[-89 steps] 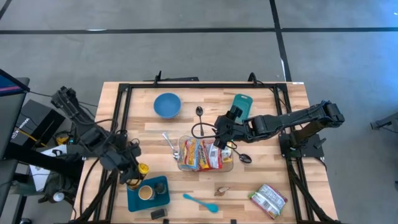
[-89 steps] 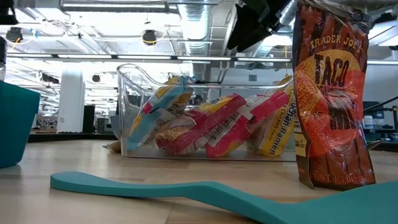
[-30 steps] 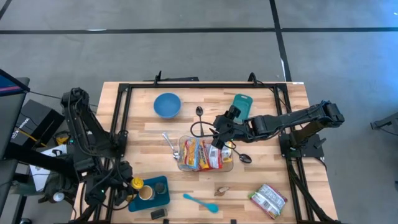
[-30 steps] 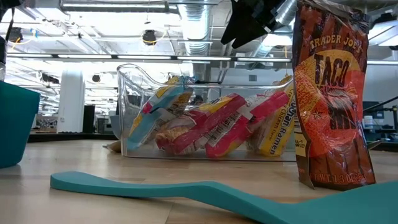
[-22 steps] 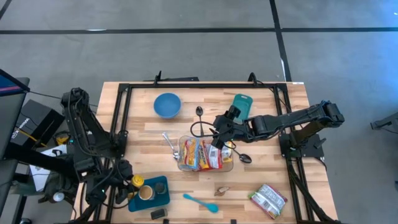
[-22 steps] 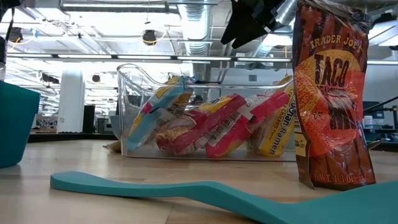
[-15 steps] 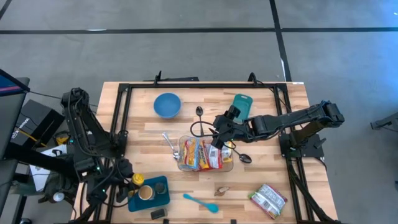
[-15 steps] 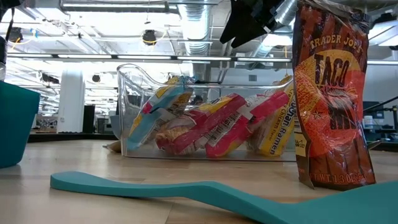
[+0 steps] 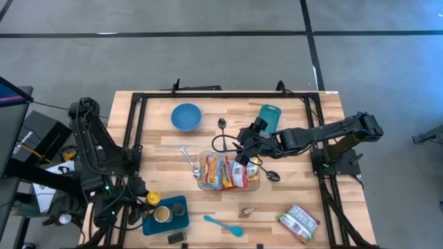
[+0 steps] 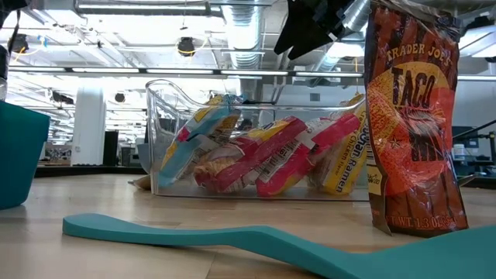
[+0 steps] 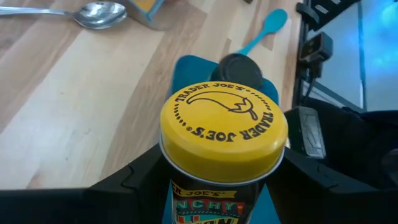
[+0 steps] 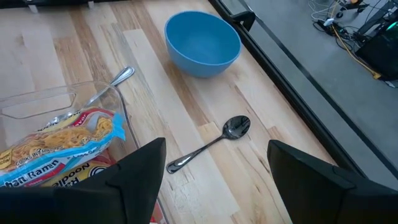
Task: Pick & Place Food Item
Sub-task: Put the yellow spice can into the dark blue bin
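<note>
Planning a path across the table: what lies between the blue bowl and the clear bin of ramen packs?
In the high view, two metal spoons lie on the wood between the blue bowl and the clear bin, one near the bin's corner.

Lighting: bright, even, overhead; soft short shadows on bench (image 9: 291, 200). Low view: backlit by ceiling lamps (image 10: 186, 46), glare off clear bin (image 10: 167, 101); teal spatula (image 10: 232, 240) in foreground soft, out of focus. Left wrist view: yellow jar lid (image 11: 222, 127) sharp, bkgd blurred; glint on spoon (image 11: 99, 14). Right wrist view: pincer fingers (image 12: 134, 177) dark, blurred; slight edge distortion.
</note>
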`<state>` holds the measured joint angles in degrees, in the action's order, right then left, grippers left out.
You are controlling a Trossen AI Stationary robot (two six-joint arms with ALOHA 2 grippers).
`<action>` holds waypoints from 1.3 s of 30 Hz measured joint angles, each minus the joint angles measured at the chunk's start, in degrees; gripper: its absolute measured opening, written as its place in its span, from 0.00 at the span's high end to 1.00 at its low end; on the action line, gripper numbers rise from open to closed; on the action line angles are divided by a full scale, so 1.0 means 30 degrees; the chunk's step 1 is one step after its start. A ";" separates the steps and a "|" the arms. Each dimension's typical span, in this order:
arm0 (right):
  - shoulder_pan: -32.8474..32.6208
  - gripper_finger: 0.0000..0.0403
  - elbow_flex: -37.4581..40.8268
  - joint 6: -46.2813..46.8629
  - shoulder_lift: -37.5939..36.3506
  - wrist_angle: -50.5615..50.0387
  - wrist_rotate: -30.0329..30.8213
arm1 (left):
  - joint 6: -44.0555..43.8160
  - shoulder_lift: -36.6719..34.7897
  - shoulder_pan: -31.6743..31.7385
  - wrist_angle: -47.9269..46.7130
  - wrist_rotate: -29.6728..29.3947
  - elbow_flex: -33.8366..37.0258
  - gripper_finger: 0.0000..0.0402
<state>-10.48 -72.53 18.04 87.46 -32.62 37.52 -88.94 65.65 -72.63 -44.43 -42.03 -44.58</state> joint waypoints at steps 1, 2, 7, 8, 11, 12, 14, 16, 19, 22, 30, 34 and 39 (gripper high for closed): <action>0.0000 0.32 0.0000 0.0000 0.0000 0.0000 0.0000 | -0.0006 0.0000 -0.0108 0.0133 -0.0003 0.0000 0.47; 0.0000 0.32 0.0000 0.0000 0.0000 0.0000 0.0000 | -0.0008 0.0000 -0.0195 0.0188 -0.0005 0.0000 0.47; 0.0000 0.32 0.0000 0.0000 0.0000 0.0016 0.0006 | -0.0010 0.0012 -0.0245 0.0371 -0.0367 0.0308 0.47; 0.0000 0.32 0.0000 0.0000 0.0000 0.0022 0.0007 | -0.0010 0.0026 -0.0240 0.0476 -0.0374 0.0447 0.47; 0.0000 0.32 0.0000 0.0000 0.0000 0.0034 0.0000 | -0.0010 0.0036 -0.0327 0.0558 -0.0388 0.0610 0.47; 0.0000 0.32 0.0000 0.0000 0.0000 0.0036 0.0000 | -0.0010 0.0036 -0.0387 0.0635 -0.0396 0.0667 0.47; 0.0000 0.32 0.0000 0.0000 0.0000 0.0044 0.0000 | -0.0010 0.0036 -0.0459 0.0653 -0.0389 0.0799 0.47; 0.0000 0.32 0.0000 0.0000 0.0000 0.0045 0.0000 | -0.0017 0.0036 -0.0648 0.1013 -0.0471 0.0900 0.47; 0.0000 0.32 0.0000 0.0000 0.0000 0.0116 0.0000 | -0.0010 0.0036 -0.1037 0.1532 -0.0658 0.1203 0.47; 0.0016 0.32 0.0000 0.0000 0.0000 0.0250 0.0000 | -0.0010 0.0036 -0.1371 0.1687 -0.0705 0.1620 0.47; 0.0015 0.32 0.0000 -0.0135 0.0000 0.0648 -0.0021 | 0.0642 0.0036 -0.1840 0.1603 -0.0996 0.2149 0.46; 0.0015 0.32 0.0000 -0.0442 0.0000 0.0639 -0.0022 | 0.1097 0.0036 -0.1840 0.1611 -0.0972 0.2149 0.46; 0.0015 0.32 0.0000 -0.1553 0.0000 0.0854 -0.0020 | 0.1314 0.0036 -0.1840 0.1626 -0.1189 0.2149 0.46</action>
<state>-10.44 -72.53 13.38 87.46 -30.06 37.46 -85.00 65.76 -78.15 -39.55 -45.60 -38.13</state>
